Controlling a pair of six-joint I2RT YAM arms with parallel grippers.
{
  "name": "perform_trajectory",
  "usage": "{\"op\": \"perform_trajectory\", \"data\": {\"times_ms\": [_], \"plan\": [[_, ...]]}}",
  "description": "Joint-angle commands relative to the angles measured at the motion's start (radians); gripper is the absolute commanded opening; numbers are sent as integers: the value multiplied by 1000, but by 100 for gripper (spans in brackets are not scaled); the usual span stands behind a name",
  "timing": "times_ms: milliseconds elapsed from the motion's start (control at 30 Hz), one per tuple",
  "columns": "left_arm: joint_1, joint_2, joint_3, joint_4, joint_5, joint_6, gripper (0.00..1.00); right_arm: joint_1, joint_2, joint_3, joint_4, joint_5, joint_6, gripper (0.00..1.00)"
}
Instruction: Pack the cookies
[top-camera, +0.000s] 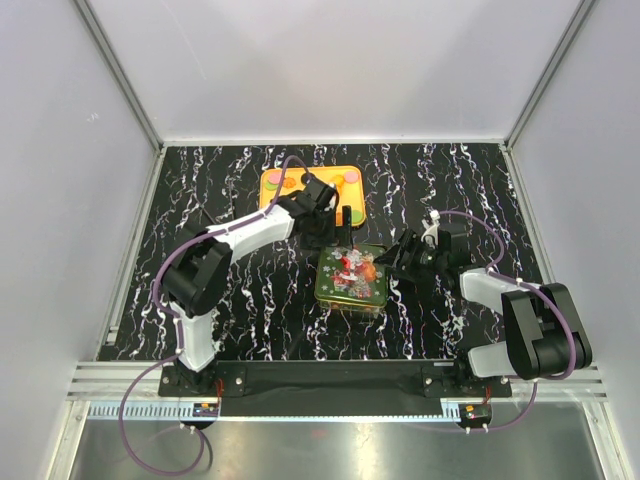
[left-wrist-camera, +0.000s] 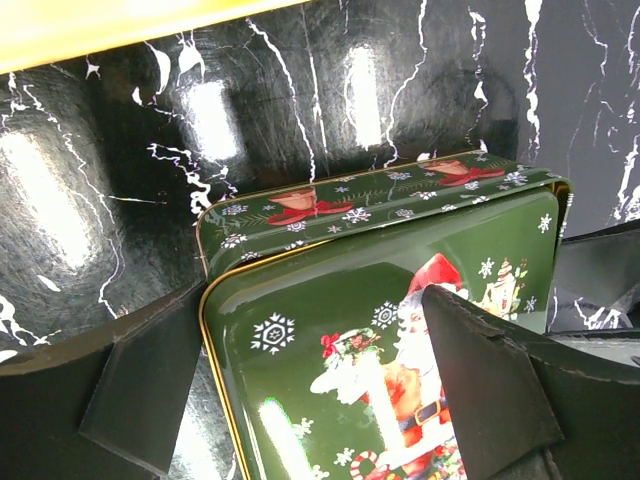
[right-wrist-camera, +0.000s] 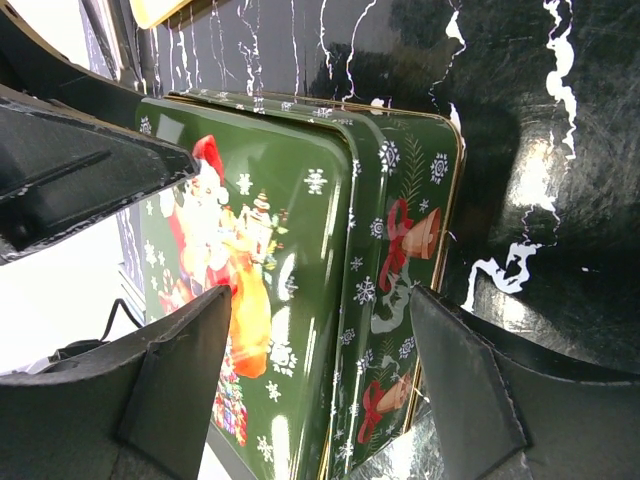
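Observation:
A green Christmas tin (top-camera: 350, 280) with a Santa lid lies shut at the table's middle. A few cookies (top-camera: 349, 178), small pink, green and orange discs, lie on the yellow tray (top-camera: 285, 198) behind it. My left gripper (top-camera: 338, 230) hangs open over the tin's far edge. In the left wrist view the left gripper (left-wrist-camera: 320, 390) straddles a corner of the lid (left-wrist-camera: 330, 350). My right gripper (top-camera: 397, 260) is open at the tin's right side. In the right wrist view the right gripper (right-wrist-camera: 320, 390) has one finger over the lid and one outside the tin's wall (right-wrist-camera: 395, 300).
The black marbled table (top-camera: 250, 300) is boxed in by white walls on three sides. The left arm (top-camera: 250, 232) reaches across the tray's front edge. The tray's yellow rim (left-wrist-camera: 100, 25) shows at the top of the left wrist view.

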Motion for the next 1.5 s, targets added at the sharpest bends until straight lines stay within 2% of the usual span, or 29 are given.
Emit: {"op": "perform_trajectory", "data": {"times_ms": [0,267,967,1267,1467], "plan": [[-5,-46,-11,20,-29,19,95,11,-4,2,52,6,-1,80],[-3,-66,-14,14,-40,44,99,12,-7,-3,52,7,-9,80],[10,-114,-26,5,-48,69,99,12,-4,-11,54,5,-16,81],[26,-169,-80,-15,-65,72,99,11,2,-9,62,4,-15,81],[24,-248,-195,11,-46,43,99,11,6,-8,65,4,-15,81]]}}
